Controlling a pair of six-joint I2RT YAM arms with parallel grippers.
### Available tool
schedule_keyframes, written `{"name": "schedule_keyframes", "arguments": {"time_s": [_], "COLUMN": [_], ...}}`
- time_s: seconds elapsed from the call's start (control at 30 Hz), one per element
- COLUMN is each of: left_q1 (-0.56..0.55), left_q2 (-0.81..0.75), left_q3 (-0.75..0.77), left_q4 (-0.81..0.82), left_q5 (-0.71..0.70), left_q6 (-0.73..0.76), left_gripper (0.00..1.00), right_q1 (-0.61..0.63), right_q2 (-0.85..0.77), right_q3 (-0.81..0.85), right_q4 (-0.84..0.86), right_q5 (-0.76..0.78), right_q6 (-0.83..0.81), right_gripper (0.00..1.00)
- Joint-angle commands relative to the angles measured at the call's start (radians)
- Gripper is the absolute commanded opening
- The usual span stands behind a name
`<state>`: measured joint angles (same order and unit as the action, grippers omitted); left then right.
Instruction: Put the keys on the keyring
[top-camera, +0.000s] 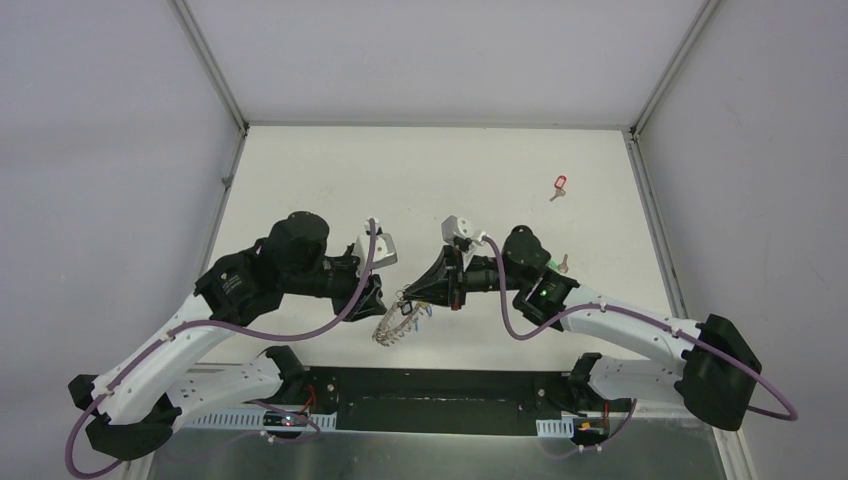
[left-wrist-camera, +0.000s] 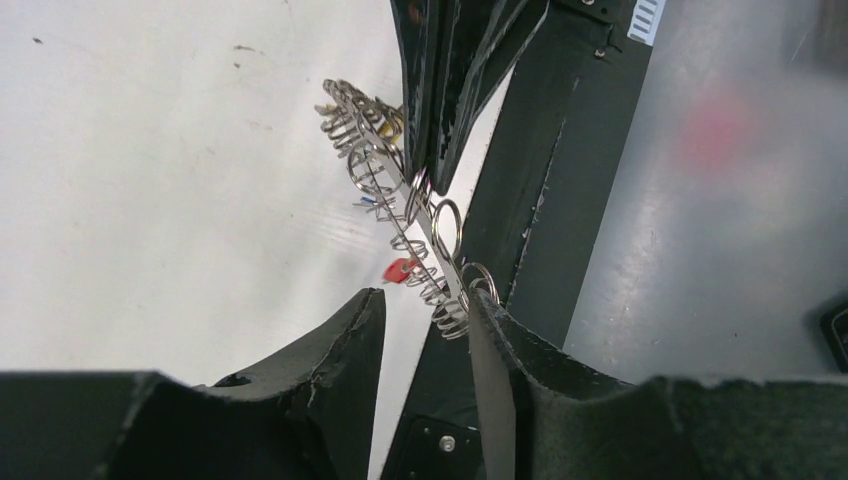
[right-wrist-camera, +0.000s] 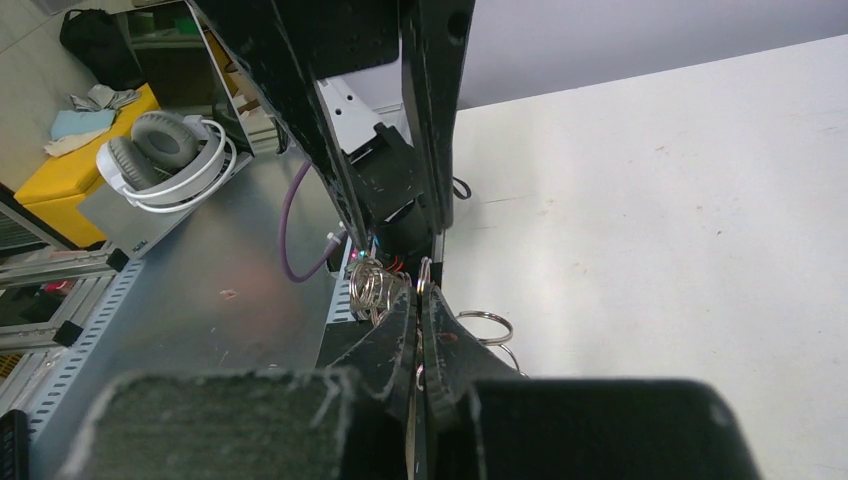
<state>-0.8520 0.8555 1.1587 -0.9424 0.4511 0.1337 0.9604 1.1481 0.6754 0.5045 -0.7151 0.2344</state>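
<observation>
The keyring (top-camera: 393, 326) hangs tilted above the table's near middle, fringed with small silver rings. My right gripper (top-camera: 412, 297) is shut on its upper rim; in the right wrist view the jaws (right-wrist-camera: 420, 290) pinch the rim, with silver loops either side. In the left wrist view the keyring (left-wrist-camera: 385, 165) runs edge-on. Its lower end lies between my left gripper's (left-wrist-camera: 428, 297) open jaws, against the right-hand finger (left-wrist-camera: 490, 330). A red tag (left-wrist-camera: 400, 270) shows among the loops. A red-tagged key (top-camera: 560, 185) lies on the table at the far right.
A small key-like piece (top-camera: 563, 263) lies beside the right arm's wrist. The black base bar (top-camera: 430, 385) runs along the table's near edge just below the ring. Metal frame posts (top-camera: 650, 90) and grey walls bound the white table. White headphones (right-wrist-camera: 165, 160) sit off the table.
</observation>
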Motion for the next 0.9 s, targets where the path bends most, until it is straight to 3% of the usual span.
{"name": "schedule_keyframes", "arguments": {"time_s": [0.0, 0.57, 0.77, 0.87], "left_q1": [-0.008, -0.010, -0.012, -0.013], "left_q2": [-0.043, -0.067, -0.080, -0.109], "left_q3": [-0.072, -0.251, -0.296, -0.301], "left_q4": [0.097, 0.511, 0.630, 0.611], "left_q5": [0.003, 0.161, 0.167, 0.123], "left_q6": [-0.061, -0.256, -0.319, -0.296], "left_gripper": [0.35, 0.19, 0.20, 0.28], "right_q1": [0.005, 0.005, 0.004, 0.005], "right_q2": [-0.039, -0.034, -0.033, -0.046], "right_q3": [0.007, -0.046, -0.062, -0.078], "right_q4": [0.154, 0.321, 0.328, 0.296], "right_q5": [0.027, 0.119, 0.128, 0.133], "right_q6": [0.009, 0.098, 0.094, 0.076], "right_gripper": [0.00, 0.00, 0.00, 0.00]}}
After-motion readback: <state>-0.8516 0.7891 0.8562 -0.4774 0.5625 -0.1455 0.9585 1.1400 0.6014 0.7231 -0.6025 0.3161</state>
